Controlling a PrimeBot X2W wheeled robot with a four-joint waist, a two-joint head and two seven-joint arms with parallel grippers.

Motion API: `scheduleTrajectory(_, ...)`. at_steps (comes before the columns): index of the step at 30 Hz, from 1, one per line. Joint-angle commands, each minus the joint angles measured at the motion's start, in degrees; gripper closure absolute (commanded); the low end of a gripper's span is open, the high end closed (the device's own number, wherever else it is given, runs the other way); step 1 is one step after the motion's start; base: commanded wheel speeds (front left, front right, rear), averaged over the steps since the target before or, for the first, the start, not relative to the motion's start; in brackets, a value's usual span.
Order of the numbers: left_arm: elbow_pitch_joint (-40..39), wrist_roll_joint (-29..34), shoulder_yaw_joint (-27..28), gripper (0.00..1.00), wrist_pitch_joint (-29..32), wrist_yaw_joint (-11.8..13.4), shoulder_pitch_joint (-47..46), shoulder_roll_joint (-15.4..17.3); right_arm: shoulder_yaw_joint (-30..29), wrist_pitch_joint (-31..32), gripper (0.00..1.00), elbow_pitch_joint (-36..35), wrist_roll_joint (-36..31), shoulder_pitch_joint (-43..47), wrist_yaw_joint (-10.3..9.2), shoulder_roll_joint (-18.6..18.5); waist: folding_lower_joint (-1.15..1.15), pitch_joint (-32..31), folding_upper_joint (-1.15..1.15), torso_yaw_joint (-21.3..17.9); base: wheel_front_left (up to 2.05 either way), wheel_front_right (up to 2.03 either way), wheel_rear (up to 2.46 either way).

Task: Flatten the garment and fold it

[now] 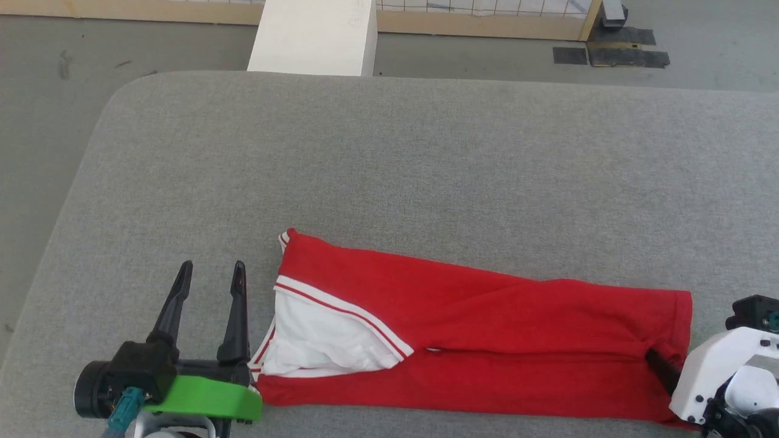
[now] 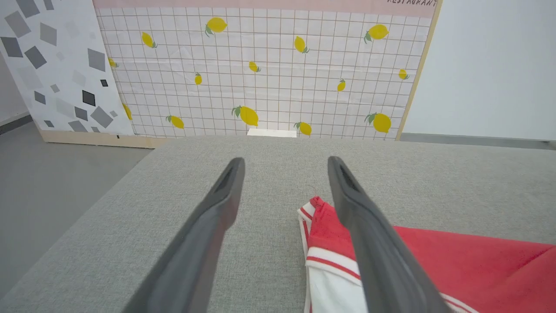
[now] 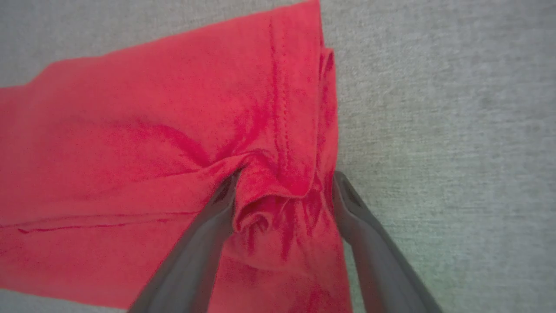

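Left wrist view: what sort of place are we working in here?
Probably a staged test set, not a real room: a wood-edged lemon-print tile backdrop, a grey-shapes panel leaning beside it, and a grey fabric-covered worktop.

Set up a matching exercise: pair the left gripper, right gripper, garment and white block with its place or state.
1 left gripper
2 right gripper
3 garment
4 white block

a beyond the far edge of the grey surface
b open, astride a bunched red fold
c folded into a long strip
d open, beside the white sleeve

Pairs: 1-d, 2-b, 3-c, 4-a
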Motion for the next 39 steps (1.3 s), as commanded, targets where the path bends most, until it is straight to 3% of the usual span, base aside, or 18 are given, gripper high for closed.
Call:
scheduleTrajectory(1,0.3,0.6,0.5,0.0,-0.2,-0.4,-0.5,-0.5,4.2,1.7,1.0,3.3,1.6,1.3,0.52,3.7,0.0,-0.1,0.0,0.0,0.0,0.0,0.0)
scheduleTrajectory(5,0.8,0.8,1.3,0.0,-0.2,-0.9,-0.8,-1.0,5.2,1.1,1.0,2.8,3.3,1.4,0.52,3.7,0.0,-0.5,0.0,-0.3,0.0,0.0,0.0)
scheduleTrajectory(13,1.6,0.8,1.9,0.0,-0.2,-1.5,-0.6,-1.6,1.4,-3.8,1.0,2.0,1.3,-0.3,0.52,1.6,0.0,-2.0,0.0,-1.1,0.0,0.0,0.0)
scheduleTrajectory(27,2.1,-0.1,1.3,0.0,-0.2,-1.6,-0.6,-1.9,-10.0,-6.5,1.0,5.2,-5.6,-3.2,0.52,-10.6,0.0,-2.8,0.0,-1.5,0.0,0.0,0.0)
scheduleTrajectory(32,2.4,-0.5,1.2,0.0,-0.2,-1.6,-0.4,-1.7,-9.3,-5.8,1.0,4.5,-5.0,-3.0,0.52,-11.1,0.0,-3.7,0.0,-1.6,0.0,0.0,0.0)
scheduleTrajectory(39,2.6,-0.7,1.1,0.0,-0.2,-1.6,0.7,-1.7,-2.9,-1.7,1.0,-3.7,-0.3,0.2,0.52,-9.2,0.0,-5.8,0.0,-1.6,0.0,0.0,0.0)
